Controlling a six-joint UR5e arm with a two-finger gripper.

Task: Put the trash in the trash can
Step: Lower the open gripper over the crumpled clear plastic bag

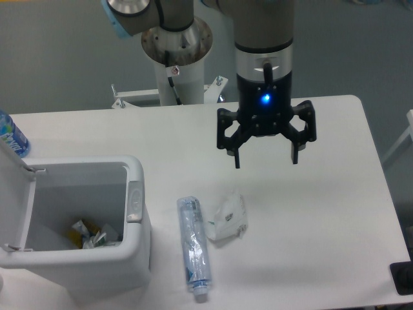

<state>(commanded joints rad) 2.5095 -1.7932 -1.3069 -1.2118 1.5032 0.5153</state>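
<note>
The trash lies on the white table in two pieces. A crumpled clear-whitish wrapper (pixel 229 218) sits near the table's middle. Just left of it lies a flattened clear bottle (pixel 193 247) with a blue label, its cap toward the front edge. The trash can (pixel 137 213), a pale grey-white bin, stands at the front left with its lid swung open to the left; some scraps lie inside. My gripper (pixel 266 161) hangs open above the table, up and to the right of the wrapper, touching nothing.
An uncrushed blue-labelled bottle (pixel 11 135) stands at the far left edge behind the bin's lid. The arm's base column (pixel 177 58) rises behind the table's back edge. A dark object (pixel 402 279) sits at the front right corner.
</note>
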